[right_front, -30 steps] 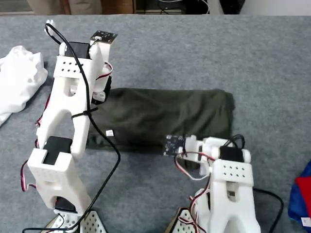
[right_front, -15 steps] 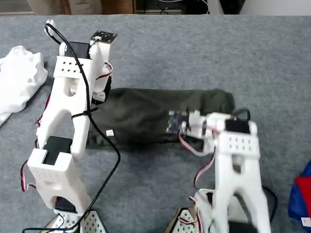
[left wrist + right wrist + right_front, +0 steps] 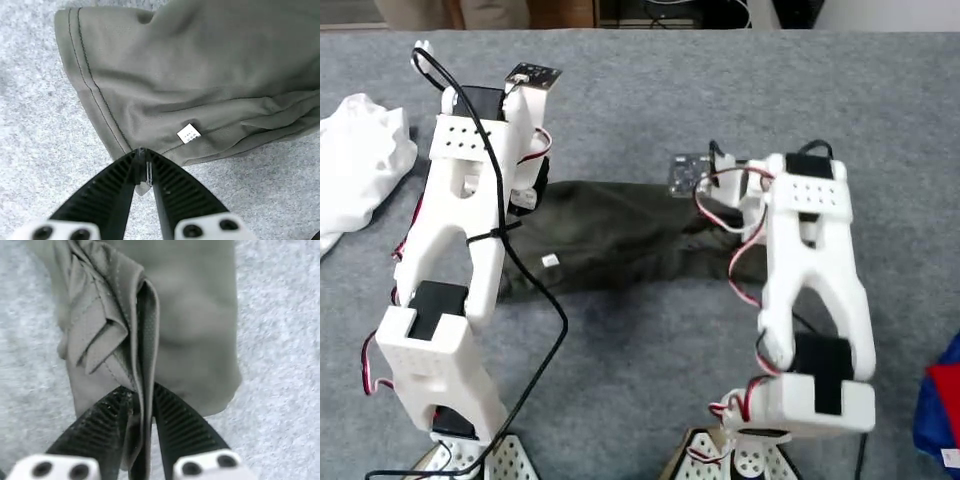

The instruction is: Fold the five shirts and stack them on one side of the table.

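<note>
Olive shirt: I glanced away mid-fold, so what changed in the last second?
The right hand, shut on the olive shirt, swept from its near edge to the far edge, carrying that end along. The left hand stayed clamped on the other end; the white shirt did not move.

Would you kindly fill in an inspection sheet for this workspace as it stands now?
Surface: grey felt-like table, flat.
Job's things: olive shirt in the middle, partly folded into a long band; white shirt crumpled at the left edge; red-blue garment at the right edge, mostly cut off.
Clutter: nothing seen.
Grippers: left gripper shut on the olive shirt's hem near its white tag; right gripper shut on a bunched fold at the shirt's other end.
Cables: black cable draped along the left arm; red and white wires looped at the right arm's wrist.
Surroundings: wooden panel beyond the far edge.
</note>
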Available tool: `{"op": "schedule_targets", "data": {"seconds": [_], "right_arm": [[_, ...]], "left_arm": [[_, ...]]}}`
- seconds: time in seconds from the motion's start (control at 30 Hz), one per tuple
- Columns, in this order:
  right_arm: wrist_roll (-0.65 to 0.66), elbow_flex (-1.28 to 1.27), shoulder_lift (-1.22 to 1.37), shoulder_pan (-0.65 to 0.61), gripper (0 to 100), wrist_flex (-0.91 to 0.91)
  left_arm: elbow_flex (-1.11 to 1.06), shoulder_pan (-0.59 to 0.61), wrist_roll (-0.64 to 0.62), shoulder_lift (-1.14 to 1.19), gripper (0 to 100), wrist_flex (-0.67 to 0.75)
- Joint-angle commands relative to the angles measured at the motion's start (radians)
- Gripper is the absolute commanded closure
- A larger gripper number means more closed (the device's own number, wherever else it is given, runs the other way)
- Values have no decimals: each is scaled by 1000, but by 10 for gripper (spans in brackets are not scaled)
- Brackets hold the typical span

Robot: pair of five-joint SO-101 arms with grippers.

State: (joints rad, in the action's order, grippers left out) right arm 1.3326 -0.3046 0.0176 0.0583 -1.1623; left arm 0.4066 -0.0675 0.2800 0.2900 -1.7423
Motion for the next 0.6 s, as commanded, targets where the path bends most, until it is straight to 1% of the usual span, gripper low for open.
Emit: {"op": "schedule_targets", "data": {"seconds": [0.0, 0.23, 0.3, 0.4, 0.57], "right_arm": [[6, 65, 30, -31, 994, -6], [3, 65, 41, -104, 989, 20], [-2, 65, 41, -108, 961, 44], [-41, 64, 36, -108, 857, 46], [-68, 62, 35, -104, 665, 41]], "left_arm": [[37, 2, 8, -58, 981, -17], [37, 2, 8, -58, 981, -17], [37, 2, 8, -58, 981, -17], [37, 2, 8, -58, 981, -17], [37, 0, 8, -58, 981, -17]]}}
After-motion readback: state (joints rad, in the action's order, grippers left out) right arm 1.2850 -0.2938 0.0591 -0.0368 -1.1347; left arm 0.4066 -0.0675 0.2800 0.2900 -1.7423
